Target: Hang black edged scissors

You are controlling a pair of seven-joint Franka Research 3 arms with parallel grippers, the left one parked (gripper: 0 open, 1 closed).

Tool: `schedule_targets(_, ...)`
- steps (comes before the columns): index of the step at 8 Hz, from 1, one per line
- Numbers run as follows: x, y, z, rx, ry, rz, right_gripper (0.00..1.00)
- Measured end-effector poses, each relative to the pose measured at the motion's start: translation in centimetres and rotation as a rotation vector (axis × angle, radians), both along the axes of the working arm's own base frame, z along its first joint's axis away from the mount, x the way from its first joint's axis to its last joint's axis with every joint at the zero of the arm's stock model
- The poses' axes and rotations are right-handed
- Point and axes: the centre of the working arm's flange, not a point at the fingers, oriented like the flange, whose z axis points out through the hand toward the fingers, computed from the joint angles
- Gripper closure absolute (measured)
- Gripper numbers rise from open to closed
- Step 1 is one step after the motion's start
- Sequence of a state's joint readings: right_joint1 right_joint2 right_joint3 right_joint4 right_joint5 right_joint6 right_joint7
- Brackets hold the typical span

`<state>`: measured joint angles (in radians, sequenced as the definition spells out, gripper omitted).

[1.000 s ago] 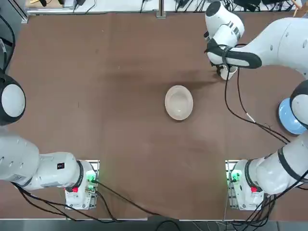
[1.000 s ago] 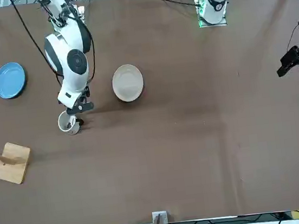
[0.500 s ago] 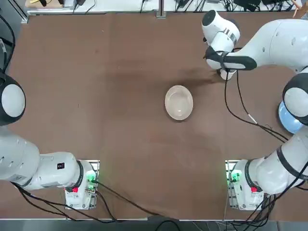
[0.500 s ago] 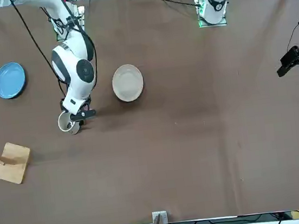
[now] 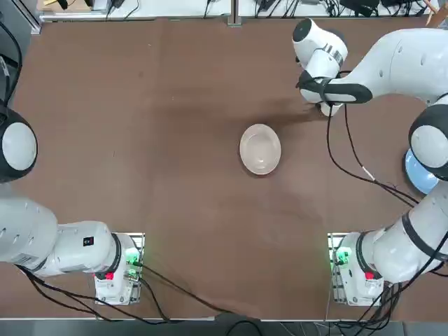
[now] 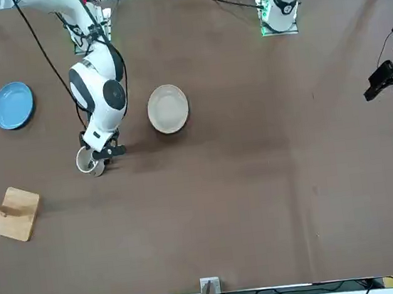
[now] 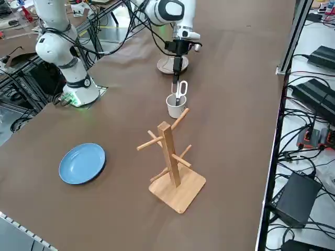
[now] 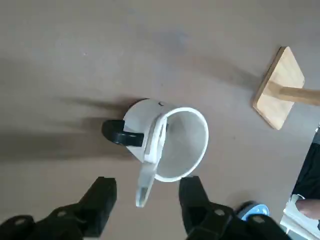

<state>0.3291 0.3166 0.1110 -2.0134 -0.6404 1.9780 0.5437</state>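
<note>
One plate left of the mug in the right side view; then a bowl behind the mug, a rack before it, scissors inside, handles up, and right gripper above, spread wide around them.

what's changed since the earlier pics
The right arm shifted, its elbow swinging inward; its gripper is above the white mug, fingers open, holding nothing. Mug, white bowl, blue plate and wooden rack stayed put.
</note>
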Motion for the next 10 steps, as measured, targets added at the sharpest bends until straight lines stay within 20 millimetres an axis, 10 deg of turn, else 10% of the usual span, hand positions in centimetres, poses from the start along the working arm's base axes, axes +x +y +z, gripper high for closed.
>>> schedule_targets(5, 0.1, -0.2, -1.1, -0.008, -0.003, -0.013, 0.56)
schedule_targets(7, 0.4, 0.0, -0.7, -0.002, -0.046, -0.058, 0.89)
schedule_targets(10, 1.8, 0.2, 3.0, -0.013, -0.122, -0.137, 0.89)
